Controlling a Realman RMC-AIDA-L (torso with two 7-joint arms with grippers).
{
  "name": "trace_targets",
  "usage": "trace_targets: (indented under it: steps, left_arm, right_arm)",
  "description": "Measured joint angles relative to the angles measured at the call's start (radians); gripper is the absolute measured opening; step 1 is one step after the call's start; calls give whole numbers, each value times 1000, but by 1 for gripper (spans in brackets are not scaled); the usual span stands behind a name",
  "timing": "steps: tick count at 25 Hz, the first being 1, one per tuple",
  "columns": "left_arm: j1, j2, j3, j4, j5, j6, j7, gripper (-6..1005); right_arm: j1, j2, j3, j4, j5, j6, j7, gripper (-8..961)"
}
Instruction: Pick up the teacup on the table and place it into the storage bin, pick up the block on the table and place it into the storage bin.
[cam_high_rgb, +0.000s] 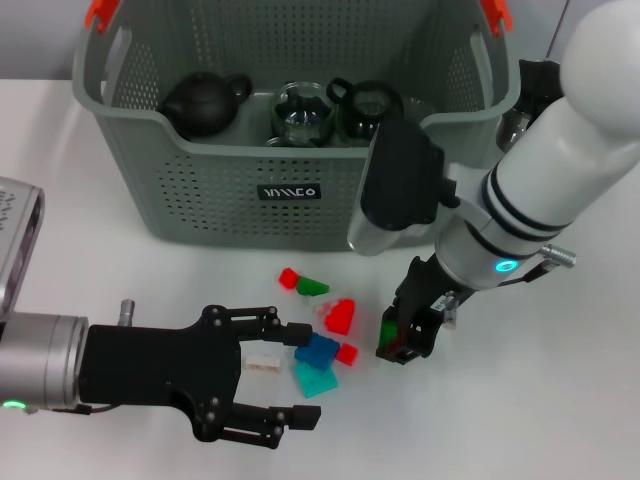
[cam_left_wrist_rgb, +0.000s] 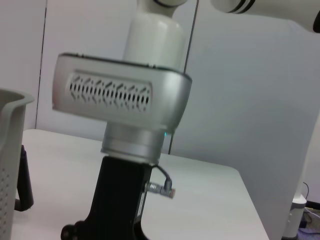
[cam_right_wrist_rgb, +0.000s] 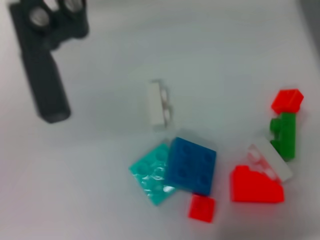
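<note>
The grey-green storage bin (cam_high_rgb: 210, 200) stands at the back and holds a dark teapot (cam_high_rgb: 205, 103) and two glass teacups (cam_high_rgb: 300, 112). Loose blocks lie in front of it: a blue one (cam_high_rgb: 318, 350), a teal one (cam_high_rgb: 315, 380), a red wedge (cam_high_rgb: 340, 316), a white one (cam_high_rgb: 262, 364). They also show in the right wrist view, with the blue block (cam_right_wrist_rgb: 192, 165) in the middle. My right gripper (cam_high_rgb: 408, 338) is just right of the pile, low over the table, shut on a green block (cam_high_rgb: 387, 328). My left gripper (cam_high_rgb: 305, 375) is open, fingers either side of the white and teal blocks.
A glass vessel with a dark top (cam_high_rgb: 530, 100) stands right of the bin, partly hidden behind my right arm. The left wrist view shows the right arm's wrist (cam_left_wrist_rgb: 125, 100) and the bin's edge (cam_left_wrist_rgb: 10, 150). A small red block (cam_high_rgb: 289, 278) and a green one (cam_high_rgb: 312, 287) lie near the bin's front.
</note>
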Motion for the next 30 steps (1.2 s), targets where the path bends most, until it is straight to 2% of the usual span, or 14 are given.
trace_targets:
  steps: [10, 13, 16, 20, 24, 28, 30]
  left_arm:
    - [7, 4, 0, 0, 0, 5, 1, 814]
    - [11, 6, -1, 0, 0, 5, 7, 814]
    - [14, 6, -1, 0, 0, 3, 9, 814]
    - [14, 5, -2, 0, 0, 3, 10, 814]
    - [14, 5, -2, 0, 0, 4, 11, 814]
    - [13, 5, -2, 0, 0, 4, 11, 814]
    - [12, 5, -2, 0, 0, 2, 11, 814]
  right_arm:
    - [-92, -5, 272, -392, -2, -344, -16, 426]
    - [-92, -3, 356, -483, 7, -402, -12, 426]
    - [-77, -3, 432, -520, 30, -411, -12, 426]
    - [-51, -4, 517, -523, 48, -340, -16, 425]
    - [-42, -3, 526, -501, 49, -175, -10, 425]
    - [-20, -3, 514, -410, 43, 12, -3, 425]
    - [13, -4, 519, -326, 25, 91, -1, 425]
